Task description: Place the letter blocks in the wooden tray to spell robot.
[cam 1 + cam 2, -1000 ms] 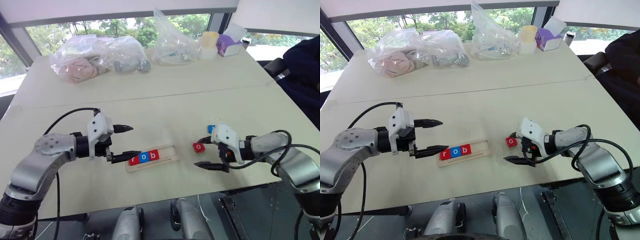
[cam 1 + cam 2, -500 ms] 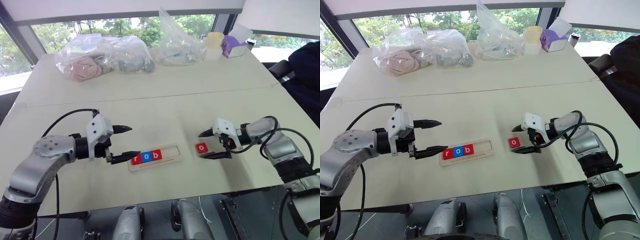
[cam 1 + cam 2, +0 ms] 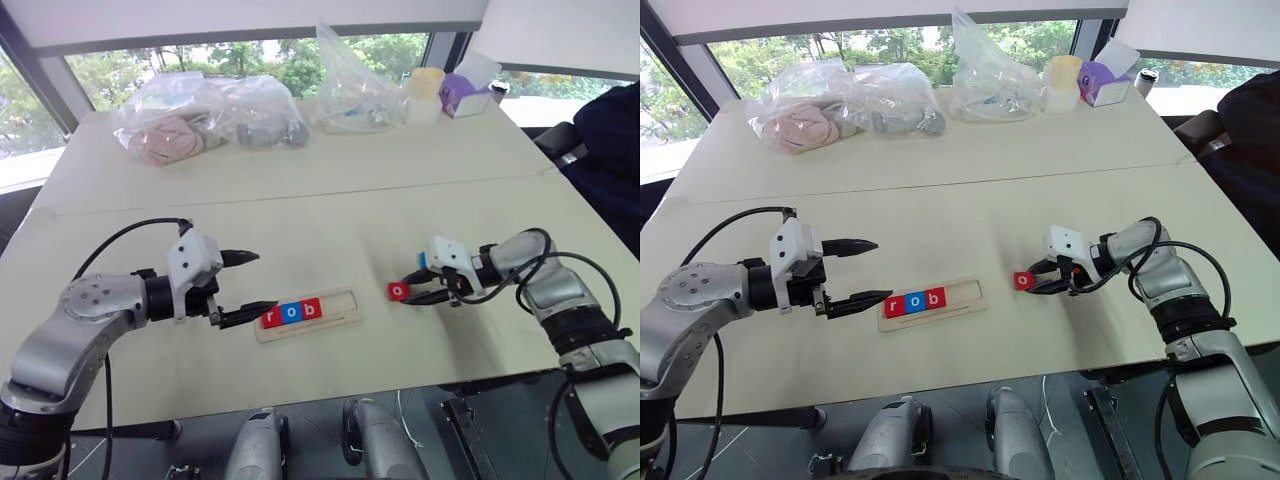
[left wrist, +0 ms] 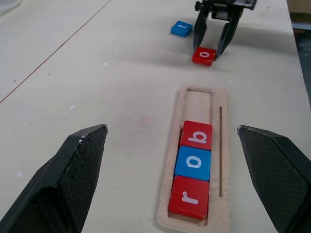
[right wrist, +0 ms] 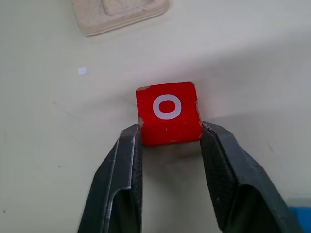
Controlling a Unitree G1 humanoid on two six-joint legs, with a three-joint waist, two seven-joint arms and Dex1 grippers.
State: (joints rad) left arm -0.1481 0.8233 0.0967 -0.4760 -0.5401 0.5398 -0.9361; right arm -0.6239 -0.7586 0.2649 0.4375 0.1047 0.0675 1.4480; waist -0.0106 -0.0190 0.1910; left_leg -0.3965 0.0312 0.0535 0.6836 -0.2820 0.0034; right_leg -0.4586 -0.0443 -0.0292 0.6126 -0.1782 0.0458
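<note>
Right tool (image 5: 170,133) pinches the red o block (image 5: 169,112); left tool (image 3: 245,285) spread; blue block (image 4: 181,27) letter unreadable.

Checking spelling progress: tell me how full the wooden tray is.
Partly full. The wooden tray holds three letter blocks, r, o, b, at one end; the far slots are bare.

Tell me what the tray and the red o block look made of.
Wooden tray: pale unfinished wood, probably layered ply; matte, grainy surface, soft rounded corners.
Red o block: likely painted wood; glossy red coat chipped pale at the corners, white printed letter. Under the paint, I can't be certain.
</note>
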